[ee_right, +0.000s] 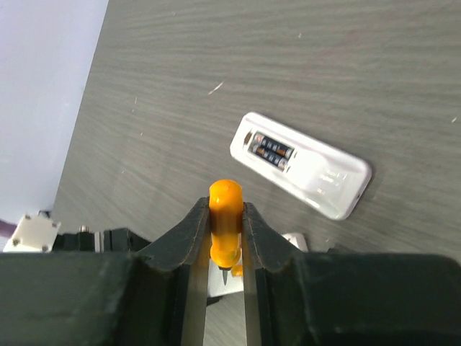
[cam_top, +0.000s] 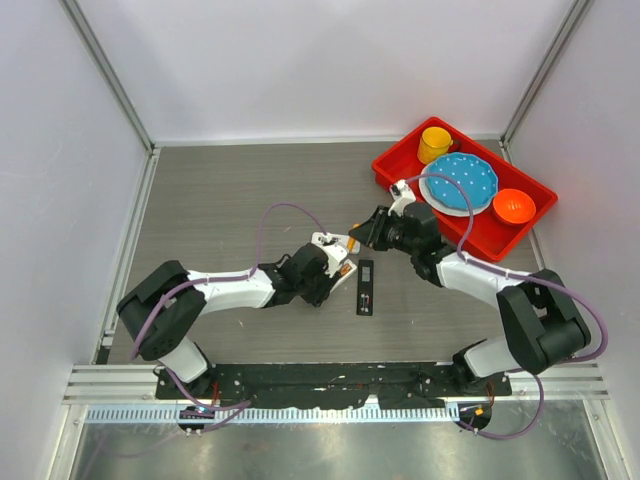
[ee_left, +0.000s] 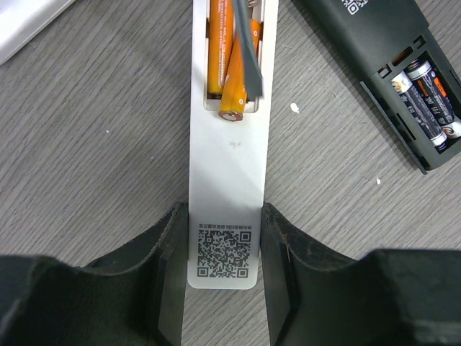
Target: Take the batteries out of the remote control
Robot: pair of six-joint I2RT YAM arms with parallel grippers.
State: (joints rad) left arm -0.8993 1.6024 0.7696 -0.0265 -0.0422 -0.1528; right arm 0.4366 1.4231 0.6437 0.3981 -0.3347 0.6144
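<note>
1. Evidently nothing is unloaded yet: orange batteries [ee_left: 232,90] lie in the white remote [ee_left: 227,166] clamped by the left gripper [ee_left: 225,220]
2. One is tilted by the screwdriver [ee_right: 225,196] pinched in the right gripper [ee_right: 225,213]

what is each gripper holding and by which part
The left gripper clamps the white remote by its sides at the code-label end. The right gripper grips the orange screwdriver by its handle.

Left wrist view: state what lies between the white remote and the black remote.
Only bare table, with one tiny white speck, separates the white remote from the black remote; the left wrist view shows it.
</note>
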